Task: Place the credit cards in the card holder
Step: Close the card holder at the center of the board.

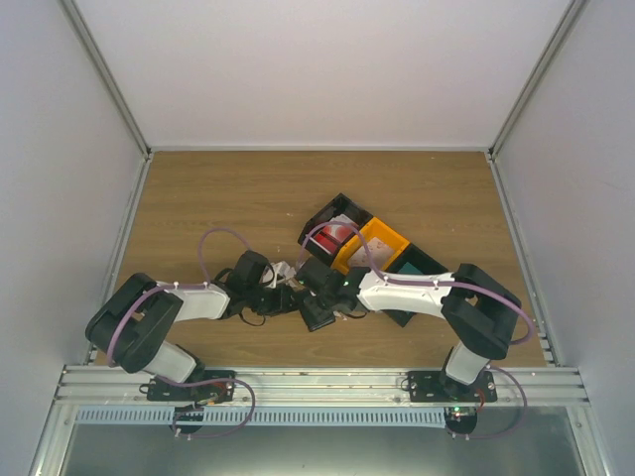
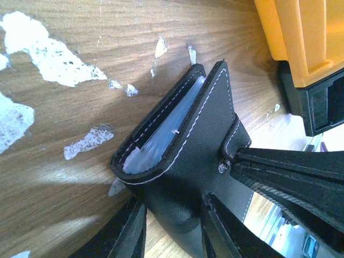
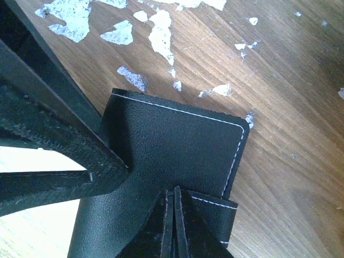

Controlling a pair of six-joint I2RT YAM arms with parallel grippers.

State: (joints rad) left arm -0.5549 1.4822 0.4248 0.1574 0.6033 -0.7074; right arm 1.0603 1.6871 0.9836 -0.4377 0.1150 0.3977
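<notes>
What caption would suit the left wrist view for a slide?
The left claw and right claw hold the black card holder ajar, pale lining showing, beside an orange bin.

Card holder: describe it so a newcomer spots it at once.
On the wooden table, find the orange bin near the middle. Just beside it is the card holder: a small black folded case with white stitching and a pale inside, unlike that rigid open-top bin.

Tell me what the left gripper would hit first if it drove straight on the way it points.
The card holder itself: the left gripper clamps it. Past it, probably the wooden table, though depth is unclear.
</notes>
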